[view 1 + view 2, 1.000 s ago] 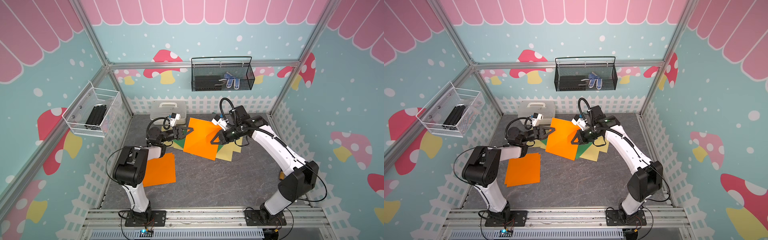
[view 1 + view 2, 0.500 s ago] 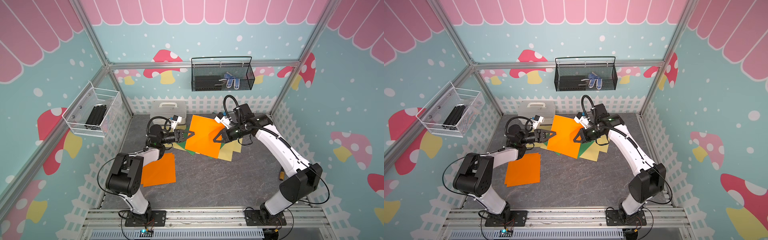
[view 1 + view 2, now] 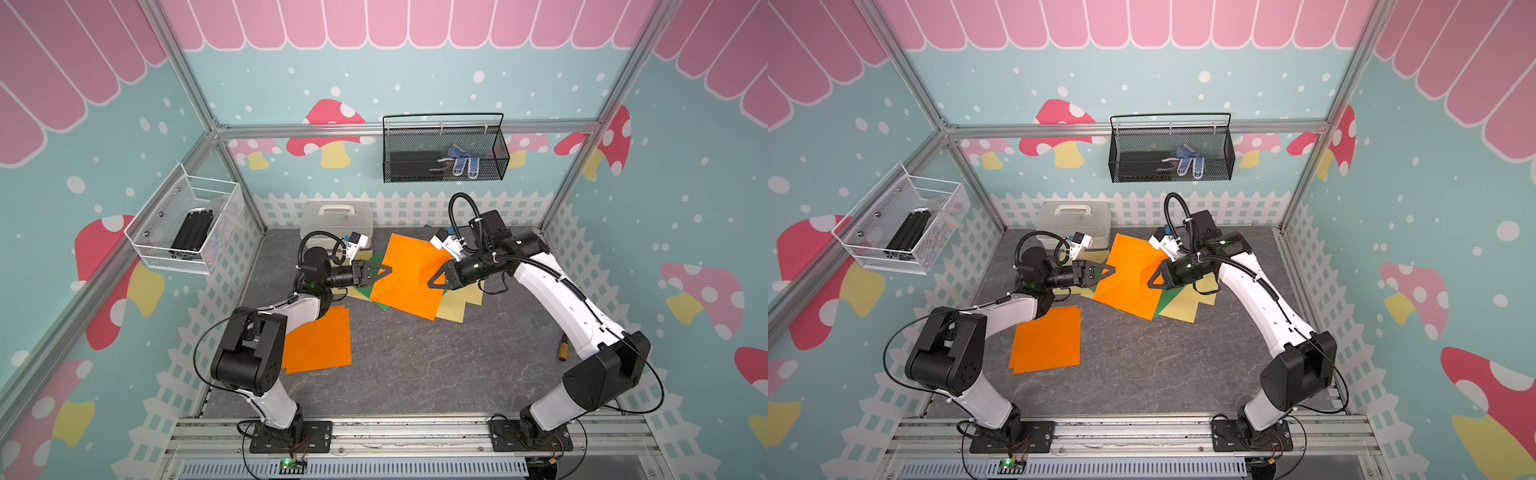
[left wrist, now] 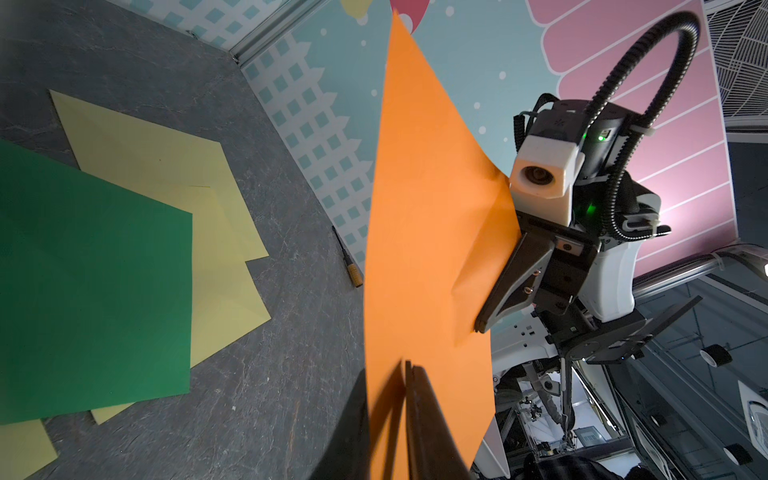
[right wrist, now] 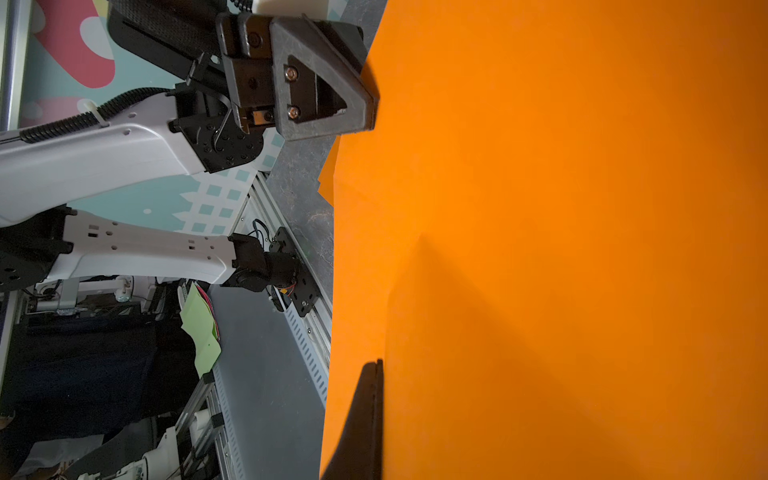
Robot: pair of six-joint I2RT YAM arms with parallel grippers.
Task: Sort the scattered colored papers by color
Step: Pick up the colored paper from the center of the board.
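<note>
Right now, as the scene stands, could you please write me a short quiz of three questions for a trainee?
1. True or false: the right pincer is empty.
2. Which colour is the pile beside the left arm? A green, B orange, C yellow.
3. Name the two colours lying on the table under the lifted sheet.

Key:
1. False; it grips the lifted sheet.
2. B.
3. Green sheet and yellow sheets.

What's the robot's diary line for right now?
orange sheet: held in the air | left gripper: closing on it | right gripper: shut on it | orange pile: lying flat
</note>
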